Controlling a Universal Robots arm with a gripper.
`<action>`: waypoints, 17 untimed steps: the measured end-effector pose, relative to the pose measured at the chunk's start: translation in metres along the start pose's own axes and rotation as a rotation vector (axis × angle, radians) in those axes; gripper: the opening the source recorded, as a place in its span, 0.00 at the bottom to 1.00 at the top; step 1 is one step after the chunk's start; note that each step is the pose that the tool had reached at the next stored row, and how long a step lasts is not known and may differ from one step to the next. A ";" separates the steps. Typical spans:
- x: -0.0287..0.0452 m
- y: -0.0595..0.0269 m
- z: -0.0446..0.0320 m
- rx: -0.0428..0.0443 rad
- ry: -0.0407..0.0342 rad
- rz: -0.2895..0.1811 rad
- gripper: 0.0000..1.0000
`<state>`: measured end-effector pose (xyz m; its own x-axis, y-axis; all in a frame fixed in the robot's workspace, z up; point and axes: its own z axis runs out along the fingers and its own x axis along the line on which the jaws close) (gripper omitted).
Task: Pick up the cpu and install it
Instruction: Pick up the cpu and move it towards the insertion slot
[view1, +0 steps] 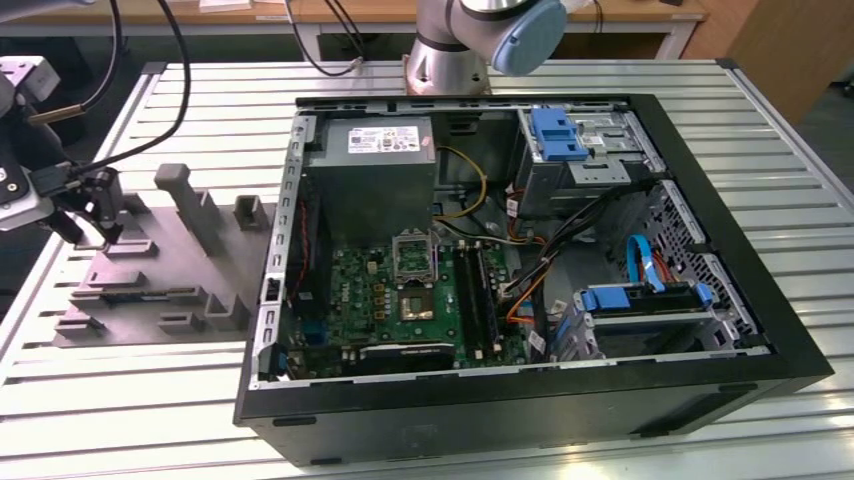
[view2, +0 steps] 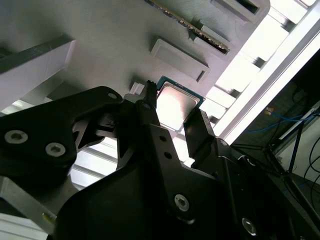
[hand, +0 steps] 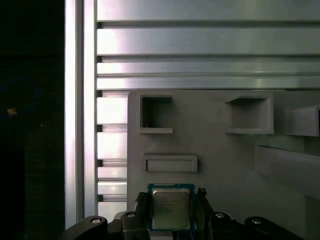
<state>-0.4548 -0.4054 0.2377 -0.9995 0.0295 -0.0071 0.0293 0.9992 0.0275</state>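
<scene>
Working at the grey tray (view1: 140, 322), nine o'clock from the computer case (view1: 534, 405), the gripper (view1: 104, 238) clamps its jaws across the cpu (hand: 170, 209).

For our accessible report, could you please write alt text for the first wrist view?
The cpu is at the tip of the black gripper, against a grey tray with raised blocks; a slatted metal table lies beyond.

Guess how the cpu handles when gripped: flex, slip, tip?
Likely rigid: the cpu is a flat, metal-topped square. Its top glares in the second wrist view, so probably slick; edges grip better. If laid flat on the grey tray, it should slide, not roll.
</scene>
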 end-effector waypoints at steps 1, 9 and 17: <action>0.0000 0.0000 -0.0003 0.0000 0.0000 0.000 0.47; 0.0000 0.0000 -0.0023 0.0000 -0.0001 0.000 0.47; 0.0000 0.0001 -0.0041 0.0000 0.0000 0.000 0.47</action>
<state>-0.4548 -0.4054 0.2418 -0.9995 0.0294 -0.0071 0.0292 0.9992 0.0275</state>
